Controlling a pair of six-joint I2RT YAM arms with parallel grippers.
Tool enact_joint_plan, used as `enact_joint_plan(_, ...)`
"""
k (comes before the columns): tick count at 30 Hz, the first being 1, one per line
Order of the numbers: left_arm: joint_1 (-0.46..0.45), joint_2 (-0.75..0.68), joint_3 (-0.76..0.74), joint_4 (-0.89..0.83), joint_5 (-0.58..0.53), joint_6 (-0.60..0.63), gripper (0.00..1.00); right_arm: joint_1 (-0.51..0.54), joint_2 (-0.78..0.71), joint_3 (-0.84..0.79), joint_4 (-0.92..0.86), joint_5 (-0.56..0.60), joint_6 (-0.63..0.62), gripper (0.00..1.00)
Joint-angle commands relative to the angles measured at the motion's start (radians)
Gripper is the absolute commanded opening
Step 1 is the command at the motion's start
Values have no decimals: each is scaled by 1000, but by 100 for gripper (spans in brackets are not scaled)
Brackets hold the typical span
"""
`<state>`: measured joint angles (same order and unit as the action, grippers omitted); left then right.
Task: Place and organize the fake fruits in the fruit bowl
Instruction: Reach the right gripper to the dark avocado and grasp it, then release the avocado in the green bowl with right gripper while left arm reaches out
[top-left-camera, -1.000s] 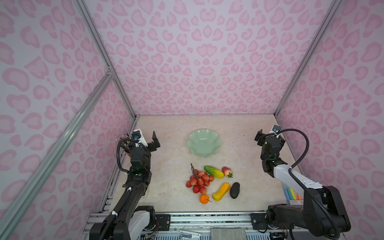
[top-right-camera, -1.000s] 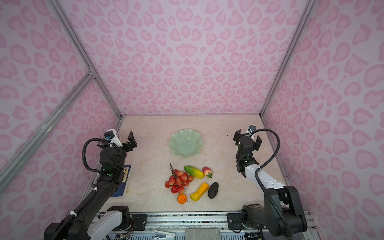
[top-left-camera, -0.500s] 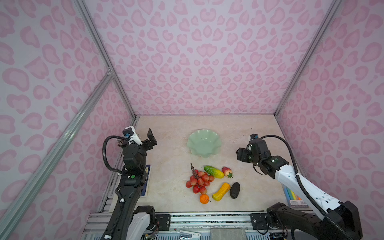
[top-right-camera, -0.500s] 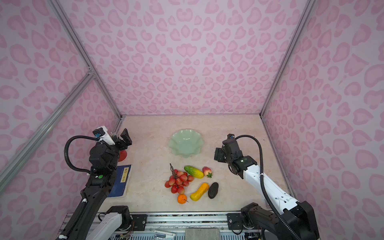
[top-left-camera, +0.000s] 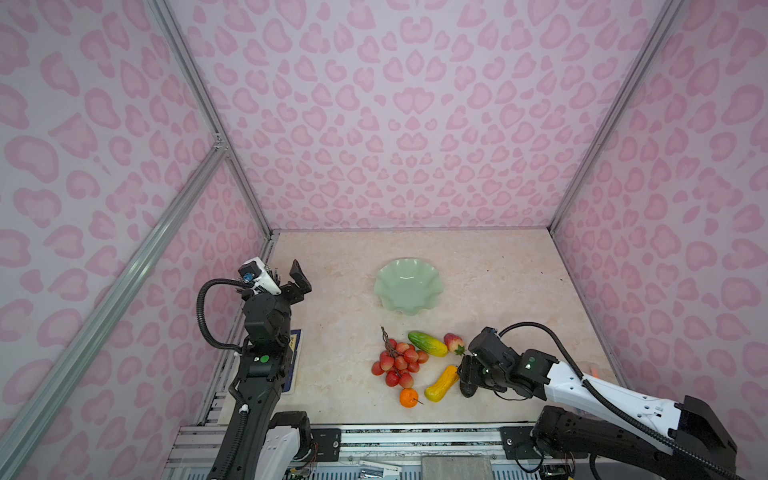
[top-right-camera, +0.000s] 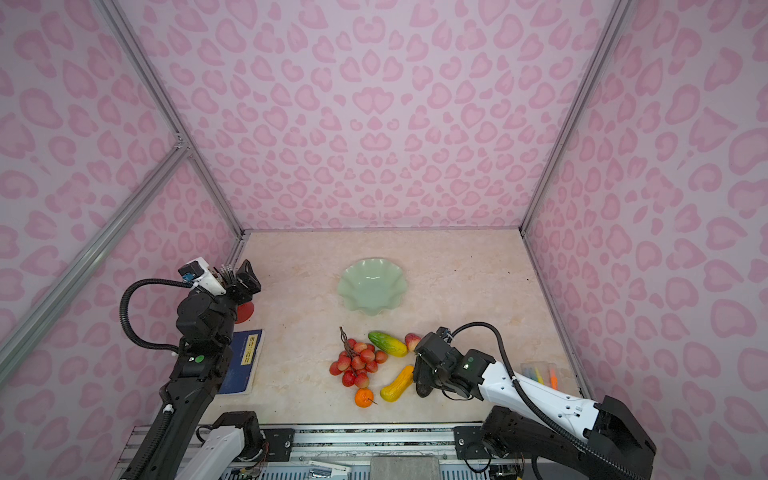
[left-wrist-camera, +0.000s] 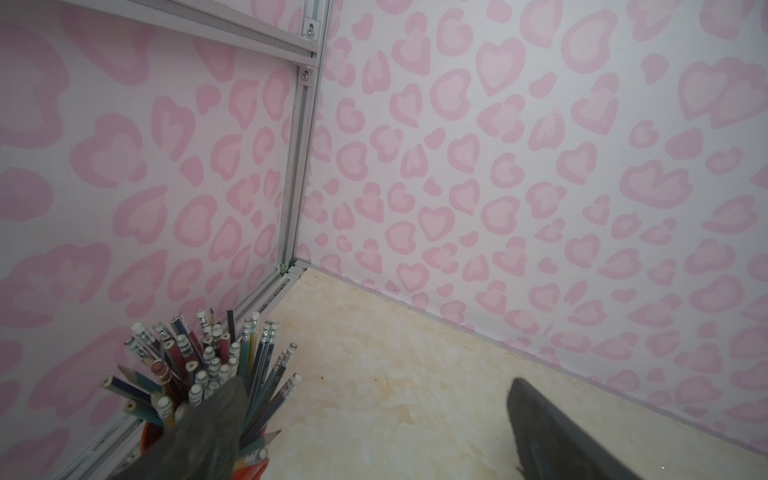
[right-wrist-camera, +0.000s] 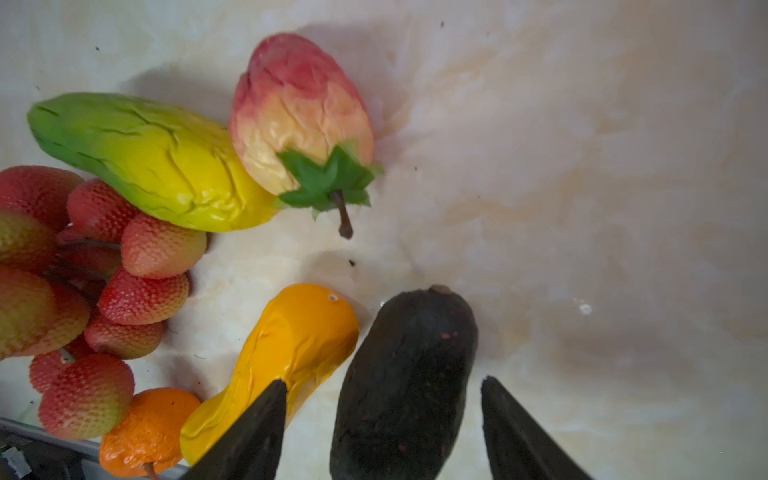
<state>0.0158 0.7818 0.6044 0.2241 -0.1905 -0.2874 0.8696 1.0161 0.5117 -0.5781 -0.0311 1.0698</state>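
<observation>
**Right gripper straddles the avocado**

The right gripper (right-wrist-camera: 384, 380) has its jaws apart, one finger on each side of the dark avocado (right-wrist-camera: 409, 365), with gaps showing. The avocado lies lengthwise between them, its stem end pointing away from the wrist. The yellow-orange gourd (right-wrist-camera: 299, 332) lies just beside one finger. The strawberry (right-wrist-camera: 299, 112) is farther ahead, and the mint fruit bowl (top-left-camera: 409, 282) is well beyond. A second ago this gripper was raised well away from the fruits. The left gripper (left-wrist-camera: 376, 382) gapes wide beside pencils (left-wrist-camera: 199, 361), near a blue booklet (top-right-camera: 247, 357) whose yellow label is unreadable.

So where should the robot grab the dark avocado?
Probably across its middle, coming from above. The avocado lies flat and long, so the right gripper can straddle its two long sides. Mind the thin gap beside the yellow gourd.
</observation>
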Motion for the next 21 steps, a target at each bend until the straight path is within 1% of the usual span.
enact_joint_plan(1,4,4,6,9,16,-22,99,3,-5,-39,67,-3,95,70)
enact_joint_plan(3,4,2,5,8,17,-21,98,2,-7,-56,81,7,102,67)
enact_joint_plan(8,7,9,5,8,13,-24,98,-9,-16,-91,105,63,116,55)
enact_joint_plan(11,9,12,6,6,17,-23,98,-23,-39,-96,120,105,110,45)
enact_joint_plan(13,9,15,6,3,15,-22,98,-29,-60,-71,87,139,89,40)
enact_joint_plan(15,9,17,8,-1,8,-23,98,-36,-80,-22,29,195,39,37)
enact_joint_plan(18,11,16,8,-3,-10,-25,98,-83,-82,94,-32,256,-103,34)
enact_joint_plan(21,13,19,8,-9,-16,-25,98,-135,1,235,-5,269,-266,33)
